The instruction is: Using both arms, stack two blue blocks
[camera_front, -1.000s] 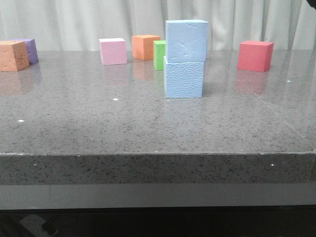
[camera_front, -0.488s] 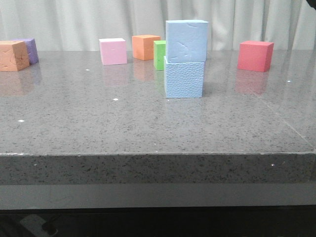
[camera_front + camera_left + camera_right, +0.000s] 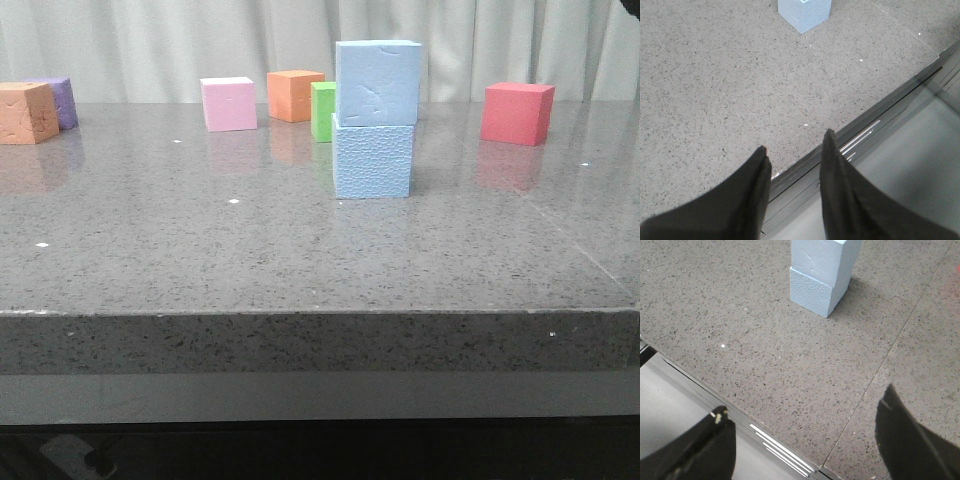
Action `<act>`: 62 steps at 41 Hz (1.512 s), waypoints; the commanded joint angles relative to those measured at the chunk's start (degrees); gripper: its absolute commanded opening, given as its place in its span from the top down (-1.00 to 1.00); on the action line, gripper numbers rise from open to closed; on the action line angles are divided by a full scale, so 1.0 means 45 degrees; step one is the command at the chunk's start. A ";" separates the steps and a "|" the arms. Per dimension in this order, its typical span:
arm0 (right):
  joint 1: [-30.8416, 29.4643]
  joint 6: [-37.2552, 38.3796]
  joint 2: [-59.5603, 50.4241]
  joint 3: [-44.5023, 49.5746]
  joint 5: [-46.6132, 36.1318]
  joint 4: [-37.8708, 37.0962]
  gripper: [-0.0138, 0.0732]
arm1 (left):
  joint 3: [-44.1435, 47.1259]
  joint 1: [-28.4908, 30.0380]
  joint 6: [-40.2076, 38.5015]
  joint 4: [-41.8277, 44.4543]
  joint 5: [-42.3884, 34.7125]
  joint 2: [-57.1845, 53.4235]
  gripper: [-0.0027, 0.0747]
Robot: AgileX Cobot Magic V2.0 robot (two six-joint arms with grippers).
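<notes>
Upper blue block point(image 3: 377, 82) is seated on lower blue block point(image 3: 372, 157), so left gripper point(image 3: 794, 152) narrowly parted, right gripper point(image 3: 802, 422) wide, both empty.

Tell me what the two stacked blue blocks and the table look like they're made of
Lower blue block: likely foam, matte, with a pebbled, dimpled face. Upper blue block: probably the same foam, matte, smoother with shallow creases and dents. Table: looks like grey speckled stone or a stone-look composite, polished; it mirrors the cubes faintly. Which of the two cannot be told.
</notes>
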 commanded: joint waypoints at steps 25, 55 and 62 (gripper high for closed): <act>-0.0074 -0.0124 -0.0060 -0.0312 -0.0671 0.0058 0.96 | -0.0324 -0.0036 -0.0091 -0.0122 -0.1070 0.0016 0.98; -0.0074 -0.0124 -0.0060 -0.0312 -0.0695 0.0069 0.96 | 0.6548 0.5967 -0.0029 0.0306 -0.8929 -0.5819 0.98; -0.0074 -0.0124 -0.0060 -0.0312 -0.0695 0.0069 0.96 | 0.9252 0.6931 -0.0029 0.0306 -1.1041 -0.8010 0.98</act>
